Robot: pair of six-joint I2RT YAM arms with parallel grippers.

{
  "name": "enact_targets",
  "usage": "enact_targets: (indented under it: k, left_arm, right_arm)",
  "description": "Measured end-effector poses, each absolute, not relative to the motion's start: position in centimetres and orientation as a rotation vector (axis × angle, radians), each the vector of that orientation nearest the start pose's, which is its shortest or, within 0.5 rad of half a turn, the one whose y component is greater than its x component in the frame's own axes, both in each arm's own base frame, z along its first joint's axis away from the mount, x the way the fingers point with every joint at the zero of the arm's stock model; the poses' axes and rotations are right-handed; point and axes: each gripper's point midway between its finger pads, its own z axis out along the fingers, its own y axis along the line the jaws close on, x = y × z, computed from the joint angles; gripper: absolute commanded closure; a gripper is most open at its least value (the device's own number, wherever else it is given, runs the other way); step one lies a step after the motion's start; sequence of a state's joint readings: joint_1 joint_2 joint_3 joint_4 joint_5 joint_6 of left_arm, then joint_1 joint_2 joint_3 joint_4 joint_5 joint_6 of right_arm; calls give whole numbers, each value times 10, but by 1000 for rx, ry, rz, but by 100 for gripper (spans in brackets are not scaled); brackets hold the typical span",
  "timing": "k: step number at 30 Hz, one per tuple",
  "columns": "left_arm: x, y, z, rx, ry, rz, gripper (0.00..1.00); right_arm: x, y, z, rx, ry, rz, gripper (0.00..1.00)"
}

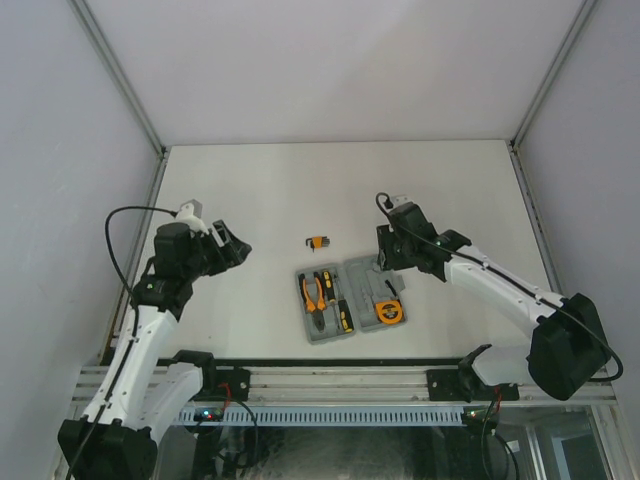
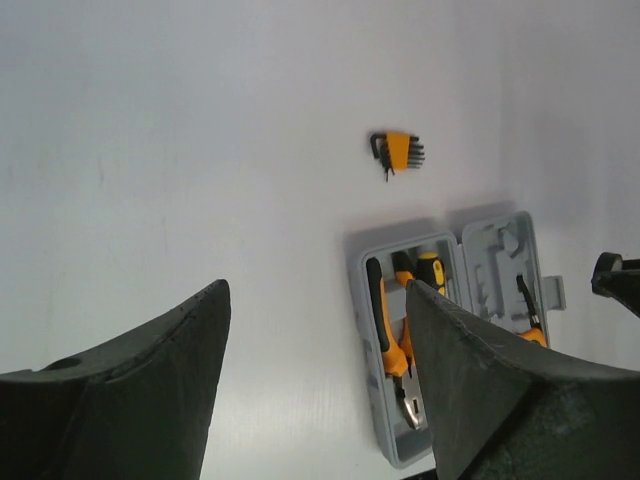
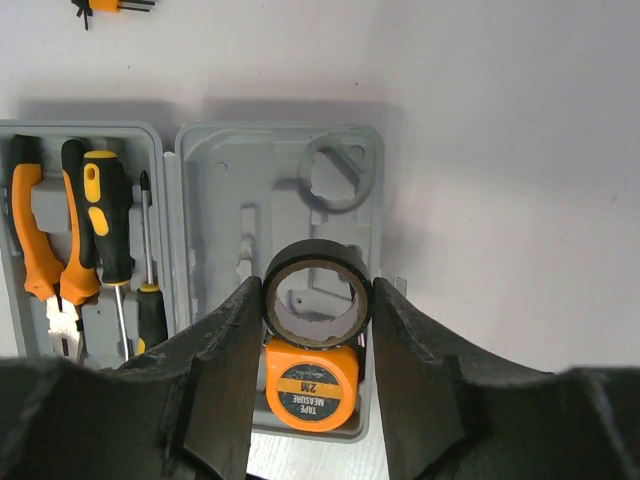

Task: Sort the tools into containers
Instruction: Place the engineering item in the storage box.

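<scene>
The open grey case (image 1: 362, 276) lies on the table's near middle. Its left half holds the orange-handled pliers (image 3: 42, 262) and two black-and-yellow screwdrivers (image 3: 104, 225), the thinner one (image 3: 150, 300) beside the other. The orange tape measure (image 3: 310, 385) sits in the right half (image 3: 220, 200). My right gripper (image 3: 318, 295) is shut on the black ring (image 3: 288, 262), held upright above that half, behind the tape measure. The hex key set (image 1: 318, 241) lies loose on the table behind the case. My left gripper (image 2: 315, 385) hovers open and empty to the left of the case.
A round moulded recess (image 3: 335, 172) in the case's right half stands empty beyond the ring. The hex key set (image 2: 398, 153) shows ahead of the left gripper, with the case (image 2: 500, 250) to its right. Metal rails frame the white table (image 1: 250, 190).
</scene>
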State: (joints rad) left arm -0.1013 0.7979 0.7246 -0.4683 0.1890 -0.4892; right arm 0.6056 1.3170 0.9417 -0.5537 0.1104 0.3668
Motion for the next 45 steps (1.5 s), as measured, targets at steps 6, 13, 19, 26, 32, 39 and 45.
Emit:
enact_targets:
  k: [6, 13, 19, 26, 32, 39, 45]
  left_arm:
    - [253, -87, 145, -356, 2221, -577, 26]
    - [234, -125, 117, -259, 2286, -659, 30]
    - [217, -162, 90, -186, 2354, -755, 37]
    - [216, -192, 73, -125, 2397, -810, 44]
    - [218, -203, 63, -103, 2407, -827, 51]
    - [215, -213, 48, -79, 2438, -838, 59]
    - [211, -215, 37, -84, 2470, -829, 66]
  right_arm:
    - [261, 180, 104, -239, 2504, 285, 66]
    - [256, 184, 98, -230, 2514, 305, 66]
    - [256, 191, 100, -235, 2499, 329, 67]
    - [258, 192, 85, -244, 2538, 302, 67]
    - [256, 188, 58, -265, 2610, 218, 67]
    - [264, 191, 58, -269, 2607, 195, 68]
    - [267, 191, 59, -266, 2600, 184, 68]
